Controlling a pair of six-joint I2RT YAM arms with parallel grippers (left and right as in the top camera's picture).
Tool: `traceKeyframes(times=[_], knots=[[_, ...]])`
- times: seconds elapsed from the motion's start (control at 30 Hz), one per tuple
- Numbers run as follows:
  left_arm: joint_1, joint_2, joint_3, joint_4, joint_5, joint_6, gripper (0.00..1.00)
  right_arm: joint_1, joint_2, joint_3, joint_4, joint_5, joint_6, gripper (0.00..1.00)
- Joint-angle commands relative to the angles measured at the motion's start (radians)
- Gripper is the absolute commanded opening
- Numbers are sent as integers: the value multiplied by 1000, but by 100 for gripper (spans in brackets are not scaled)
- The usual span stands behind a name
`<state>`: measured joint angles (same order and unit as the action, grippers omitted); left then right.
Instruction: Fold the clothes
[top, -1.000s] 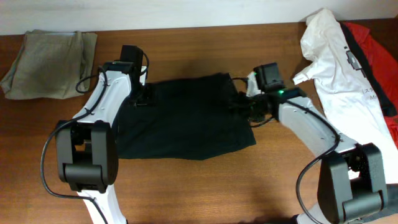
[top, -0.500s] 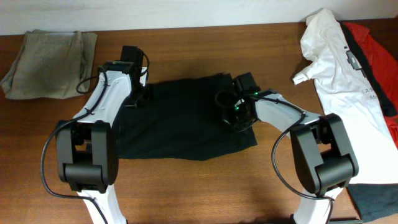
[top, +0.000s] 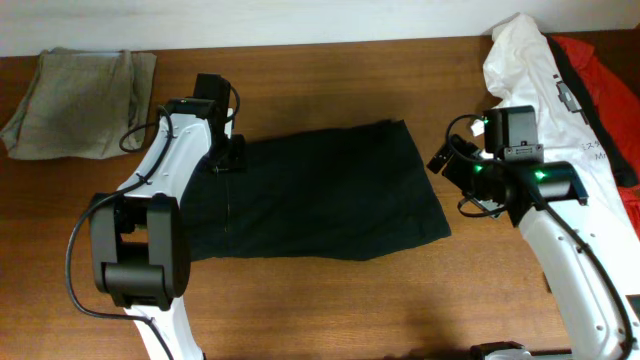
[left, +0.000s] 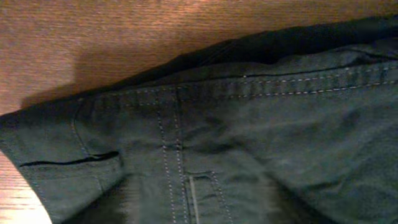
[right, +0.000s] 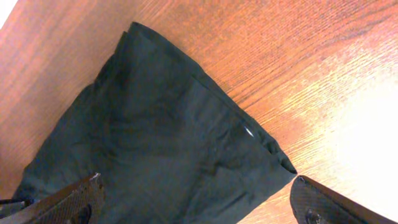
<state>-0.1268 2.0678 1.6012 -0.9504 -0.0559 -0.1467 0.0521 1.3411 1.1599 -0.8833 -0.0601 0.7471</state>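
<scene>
The right claw (right: 196, 190) hangs spread wide with nothing between its fingers; in the overhead view it sits just beside the upper right corner of the black garment (top: 320, 190), clear of the cloth. The left claw (top: 228, 160) is at the garment's upper left corner; its wrist camera shows the stitched waistband, a belt loop and a pocket slit up close, and it is partly open, not closed on the fabric.

The black garment lies spread nearly flat in the middle of the desk (top: 330, 300), a rough rectangle with its lower right corner drawn to a point; it looks ready for the first fold.

To do that fold well, the right claw should come down on the right edge near the corner and pinch all layers together, not just the top one; lift only enough to clear the cloth below; carry the edge across toward the waistband and line it up before letting go. The left claw would serve best as an anchor, pinning the waistband so the piece does not slide.

The white T-shirt (top: 545, 110) and red garment (top: 600, 70) lie near on the right; keep the arm from snagging them. The grey-khaki garment (top: 80, 90) sits well apart at the far left.
</scene>
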Motion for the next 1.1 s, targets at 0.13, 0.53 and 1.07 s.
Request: traceKeyframes(times=[0.13, 0.53, 1.07], knots=[[5, -34, 16, -1, 19, -3, 99, 0, 25, 2, -2, 27, -18, 99], [0, -34, 16, 7, 18, -3, 99, 0, 25, 2, -2, 27, -18, 99], [0, -44, 29, -2, 19, 6, 67, 0, 25, 2, 55, -19, 21, 99]])
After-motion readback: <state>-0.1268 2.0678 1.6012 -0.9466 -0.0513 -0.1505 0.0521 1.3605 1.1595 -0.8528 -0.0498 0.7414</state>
